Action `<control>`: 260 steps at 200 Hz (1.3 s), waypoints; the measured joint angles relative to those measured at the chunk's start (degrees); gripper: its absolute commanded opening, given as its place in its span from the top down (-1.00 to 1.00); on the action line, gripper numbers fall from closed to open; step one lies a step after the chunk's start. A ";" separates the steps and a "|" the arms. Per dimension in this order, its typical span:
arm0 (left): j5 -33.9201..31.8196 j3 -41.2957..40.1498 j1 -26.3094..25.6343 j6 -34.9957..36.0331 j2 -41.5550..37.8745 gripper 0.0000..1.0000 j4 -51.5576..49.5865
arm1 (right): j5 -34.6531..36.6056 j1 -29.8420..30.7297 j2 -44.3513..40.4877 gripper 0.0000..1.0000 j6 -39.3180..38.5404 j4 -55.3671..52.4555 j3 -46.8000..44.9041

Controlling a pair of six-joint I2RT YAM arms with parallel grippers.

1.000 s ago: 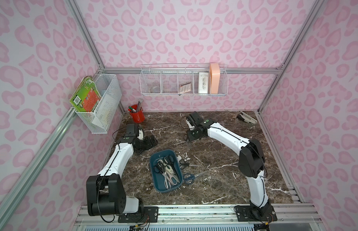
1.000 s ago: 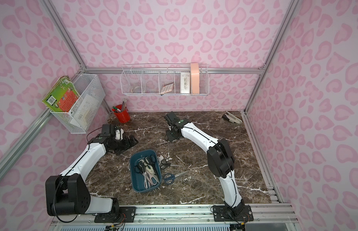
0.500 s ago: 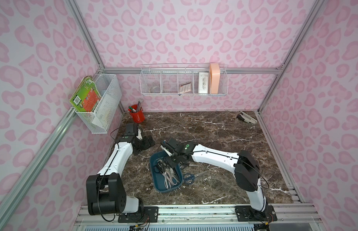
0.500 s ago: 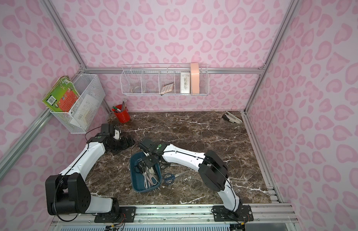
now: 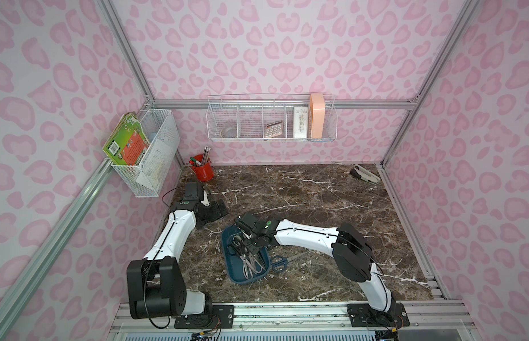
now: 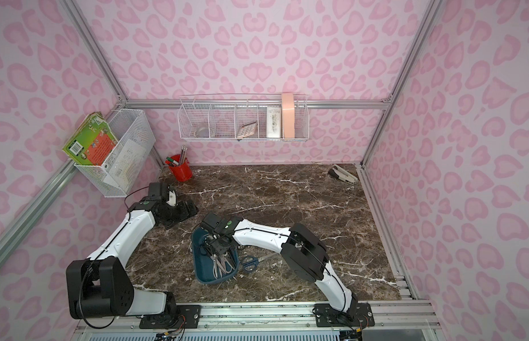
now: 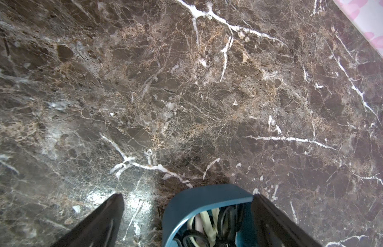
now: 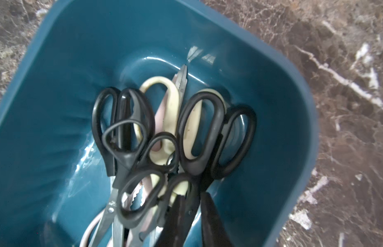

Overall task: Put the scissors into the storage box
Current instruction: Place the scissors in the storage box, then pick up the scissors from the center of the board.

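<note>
- Over the marble table, in both top views, the storage box lies with its long axis running far to near. The scissors inside point their blades both toward and away from the robot's bases.
- A blue-handled pair lies just beside the box, blades aimed rightward.
- The right gripper hangs over the far handles and hides some of them.
- The green booklet has cover print too small to read.
- Left wrist: the left gripper stands wide, holding nothing. The box end, cut off, shows black and cream handles.
- Right wrist: the right gripper's fingers stand narrowly apart above black handles; contact is unclear. A blade stamp beside a pivot is illegible.
</note>
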 measured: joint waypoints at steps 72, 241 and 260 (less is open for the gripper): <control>0.04 0.00 0.00 0.00 0.04 -0.97 0.02 | -3.32 -5.53 -7.67 0.47 0.63 3.69 -2.23; 3.37 -1.36 -0.15 0.70 0.90 -0.96 0.66 | -10.08 -13.73 -5.40 0.40 -7.96 4.76 -12.37; 3.34 -1.36 -0.15 0.70 0.90 -0.95 0.74 | -9.55 -12.72 -3.91 0.41 -8.98 4.20 -11.26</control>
